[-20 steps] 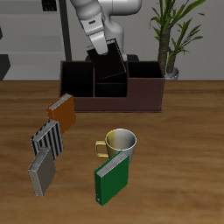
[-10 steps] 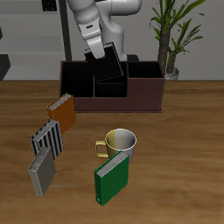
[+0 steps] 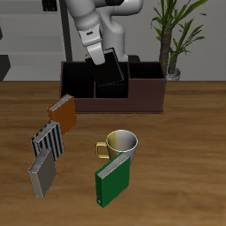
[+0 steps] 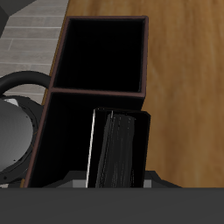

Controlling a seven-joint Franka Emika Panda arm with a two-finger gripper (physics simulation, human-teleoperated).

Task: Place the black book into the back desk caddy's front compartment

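Observation:
My gripper (image 3: 100,55) is shut on the black book (image 3: 109,69) and holds it tilted above the back desk caddy (image 3: 112,86), a wide dark brown organizer at the back of the table. The book hangs over the caddy's middle cells. In the wrist view the black book (image 4: 119,147) shows edge-on with its dark cover and ribbed page edge over an open dark cell of the caddy (image 4: 103,54). The fingertips are hidden behind the book.
A silver-and-yellow mug (image 3: 120,144) stands mid-table with a green book (image 3: 112,181) in front of it. An orange book (image 3: 63,112), a striped book (image 3: 48,141) and a grey book (image 3: 41,175) stand in a row. A potted plant (image 3: 172,35) stands beside the caddy.
The gripper has carried the black book a little sideways and slightly lower over the caddy, away from the plant side. Nothing else has moved.

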